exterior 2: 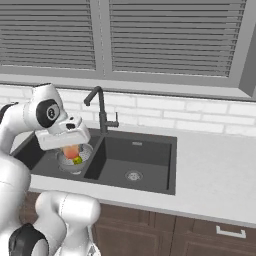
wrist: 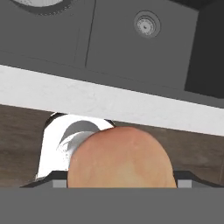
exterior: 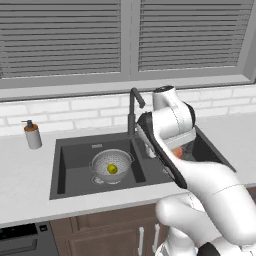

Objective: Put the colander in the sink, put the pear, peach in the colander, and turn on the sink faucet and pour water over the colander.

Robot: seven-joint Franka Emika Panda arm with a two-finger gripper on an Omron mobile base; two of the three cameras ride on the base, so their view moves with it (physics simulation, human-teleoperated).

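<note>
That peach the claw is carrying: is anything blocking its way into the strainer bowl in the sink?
Nothing visible does. The claw holds the peach in the air. The colander sits open-topped in the left basin of the sink, with just the small pear at its bottom. The faucet stands behind, off the path.

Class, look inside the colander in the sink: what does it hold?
The colander in the left basin of the sink holds the pear. The peach isn't in it; it sits at the gripper, whose fingertips it covers.
</note>
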